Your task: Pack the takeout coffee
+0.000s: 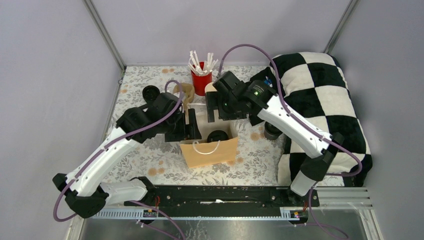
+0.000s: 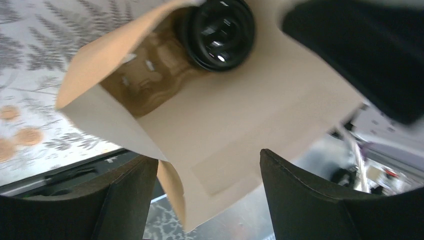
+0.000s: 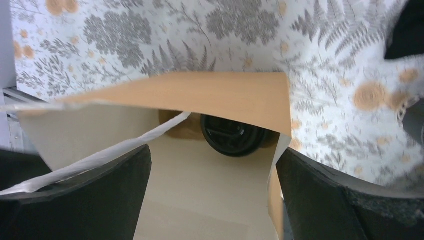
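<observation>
A brown paper bag (image 1: 210, 152) stands open in the middle of the floral table. One takeout coffee (image 1: 217, 136) with a black lid sits inside it, seen from above in the left wrist view (image 2: 218, 35) and the right wrist view (image 3: 232, 135). A second black-lidded cup (image 1: 151, 93) stands on the table at the far left. My left gripper (image 1: 192, 129) is open at the bag's left rim, and a corner of the bag wall (image 2: 200, 150) hangs between its fingers. My right gripper (image 1: 220, 115) is open over the bag's far rim (image 3: 200, 95).
A red cup of white sticks (image 1: 201, 76) stands at the back, with tan cups (image 1: 187, 92) beside it. A black-and-white checked pillow (image 1: 320, 95) fills the right side, and a dark round object (image 1: 272, 131) sits against it. The bag's white handle (image 3: 100, 155) crosses the right wrist view.
</observation>
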`<state>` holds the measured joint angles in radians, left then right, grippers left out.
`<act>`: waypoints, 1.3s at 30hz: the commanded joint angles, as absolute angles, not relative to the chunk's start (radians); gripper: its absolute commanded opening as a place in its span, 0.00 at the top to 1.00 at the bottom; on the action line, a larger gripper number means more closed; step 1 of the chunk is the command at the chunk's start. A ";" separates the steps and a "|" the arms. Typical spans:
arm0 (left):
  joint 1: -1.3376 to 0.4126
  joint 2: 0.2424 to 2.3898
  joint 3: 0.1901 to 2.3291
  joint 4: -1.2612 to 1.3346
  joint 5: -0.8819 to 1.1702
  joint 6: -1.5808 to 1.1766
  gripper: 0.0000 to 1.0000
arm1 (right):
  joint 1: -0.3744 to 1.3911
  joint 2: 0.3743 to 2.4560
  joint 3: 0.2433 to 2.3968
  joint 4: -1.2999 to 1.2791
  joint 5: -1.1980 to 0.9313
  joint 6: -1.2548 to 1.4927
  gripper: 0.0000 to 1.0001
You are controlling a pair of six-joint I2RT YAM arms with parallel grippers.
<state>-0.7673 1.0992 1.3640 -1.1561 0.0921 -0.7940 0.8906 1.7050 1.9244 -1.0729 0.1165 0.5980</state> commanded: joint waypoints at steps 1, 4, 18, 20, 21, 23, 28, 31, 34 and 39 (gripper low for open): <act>-0.766 1.014 1.311 -0.944 0.307 -0.849 0.22 | 0.850 1.824 2.031 -0.916 0.007 0.441 0.00; -0.794 1.025 1.260 -0.805 0.466 -0.873 0.17 | 0.835 1.913 2.116 -0.849 -0.142 0.363 0.00; -0.916 1.031 1.625 -1.030 0.071 -0.698 0.09 | 0.773 1.815 2.353 -1.156 0.067 0.382 0.00; -0.917 1.094 1.753 -1.151 -0.092 -0.696 0.09 | 0.765 1.753 2.322 -1.156 0.083 0.407 0.00; -0.916 1.130 1.822 -1.209 -0.180 -0.703 0.09 | 0.762 1.738 2.323 -1.175 0.100 0.422 0.00; -0.911 1.195 1.935 -1.284 -0.310 -0.698 0.03 | 0.760 1.710 2.329 -1.231 0.142 0.467 0.00; -0.783 1.313 2.019 -1.321 -0.274 -0.586 0.01 | 0.759 1.591 2.203 -1.298 0.065 0.661 0.00; -0.639 1.347 1.989 -1.275 -0.065 -0.540 0.01 | 0.759 1.470 1.981 -1.169 -0.111 0.781 0.00; -0.578 1.384 1.971 -1.270 -0.009 -0.500 0.03 | 0.760 1.372 1.739 -1.029 -0.247 0.907 0.02; -0.567 1.414 1.927 -1.244 0.024 -0.425 0.24 | 0.759 1.265 1.546 -0.876 -0.299 1.001 0.17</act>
